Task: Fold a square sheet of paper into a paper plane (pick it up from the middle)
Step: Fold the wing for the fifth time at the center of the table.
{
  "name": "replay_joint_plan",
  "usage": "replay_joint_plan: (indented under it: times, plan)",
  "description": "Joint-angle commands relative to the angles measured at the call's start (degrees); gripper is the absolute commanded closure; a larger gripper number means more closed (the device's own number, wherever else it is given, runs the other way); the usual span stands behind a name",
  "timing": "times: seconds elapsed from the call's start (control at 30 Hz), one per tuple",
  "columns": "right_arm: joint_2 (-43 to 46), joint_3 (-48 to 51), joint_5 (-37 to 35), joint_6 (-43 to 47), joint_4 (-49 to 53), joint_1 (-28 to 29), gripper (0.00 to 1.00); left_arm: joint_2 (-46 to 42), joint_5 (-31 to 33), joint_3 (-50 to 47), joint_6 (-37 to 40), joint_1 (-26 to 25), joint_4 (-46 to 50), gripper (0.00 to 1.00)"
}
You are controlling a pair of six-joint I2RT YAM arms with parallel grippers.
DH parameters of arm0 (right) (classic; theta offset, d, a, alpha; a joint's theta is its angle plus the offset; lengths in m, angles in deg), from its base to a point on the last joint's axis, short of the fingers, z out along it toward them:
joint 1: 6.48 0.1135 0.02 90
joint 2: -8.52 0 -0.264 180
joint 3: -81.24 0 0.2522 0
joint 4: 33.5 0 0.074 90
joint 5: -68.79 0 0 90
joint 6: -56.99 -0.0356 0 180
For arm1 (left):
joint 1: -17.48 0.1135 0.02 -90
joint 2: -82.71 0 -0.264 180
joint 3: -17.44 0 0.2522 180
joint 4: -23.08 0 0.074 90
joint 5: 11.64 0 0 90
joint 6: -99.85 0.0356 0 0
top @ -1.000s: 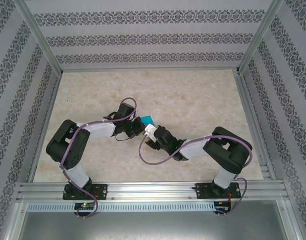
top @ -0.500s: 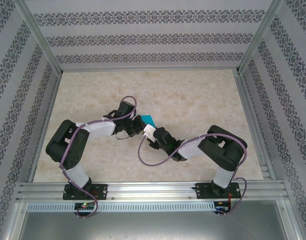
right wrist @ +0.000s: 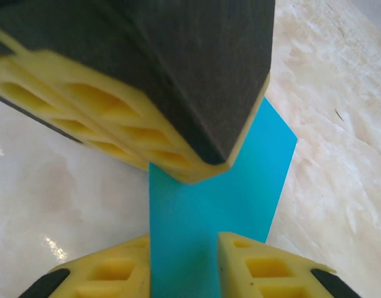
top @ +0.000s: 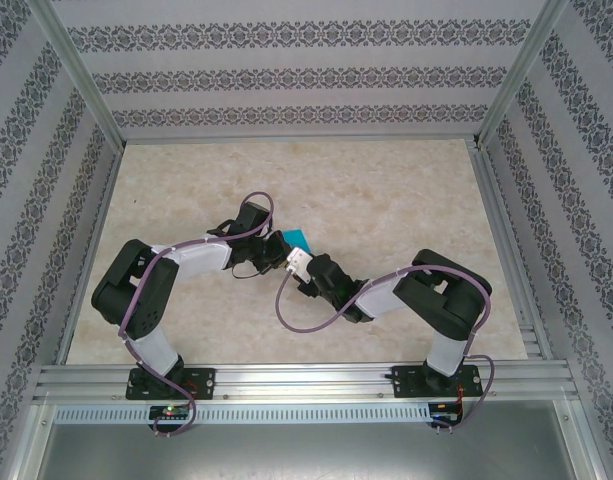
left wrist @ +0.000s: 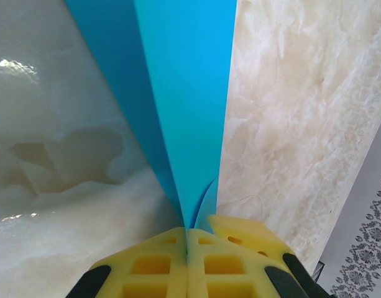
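Note:
The square sheet of paper (top: 297, 238) is bright cyan-blue and folded into a narrow strip that hangs above the marble table near its middle. My left gripper (top: 277, 246) is shut on it. In the left wrist view the yellow pads (left wrist: 165, 261) meet on the paper's (left wrist: 187, 93) pinched end, and the layers fan out beyond them. My right gripper (top: 298, 262) comes up from the near right. In the right wrist view its jaws (right wrist: 184, 251) stand apart with the blue strip (right wrist: 209, 198) in the gap, below the left gripper's fingers (right wrist: 178, 74).
Marble tabletop (top: 386, 200) lies open behind and to the right. Aluminium frame posts and patterned walls (top: 296, 70) enclose the table. A purple cable (top: 286, 310) loops below the right wrist. The two arms nearly touch at the middle.
My right gripper's jaws have narrowed around the paper strip, and its arm has shifted slightly left. My left gripper has kept its hold on the paper.

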Motion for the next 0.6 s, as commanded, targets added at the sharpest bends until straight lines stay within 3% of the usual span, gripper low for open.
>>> replay_joint_plan:
  times: [0.0, 0.23, 0.37, 0.57]
  plan:
    - [0.0, -0.4, 1.6, -1.6, -2.9, -1.0, 0.78, -2.0, -0.4, 1.4, -0.8, -0.1, 1.2, 0.92]
    - [1.8, -0.4, 7.6, -5.8, 0.0, -3.0, 0.92, -4.5, -0.2, 1.5, 0.6, 4.2, 2.4, 0.63]
    - [2.4, -0.8, 13.4, -10.4, 1.0, -5.3, 0.95, -6.5, 0.3, 2.0, 2.4, 7.6, 4.0, 0.47]
    - [2.7, -1.4, 21.2, -18.8, 1.6, -8.4, 1.00, -8.7, 1.3, 0.5, 4.4, 9.9, 4.0, 0.37]
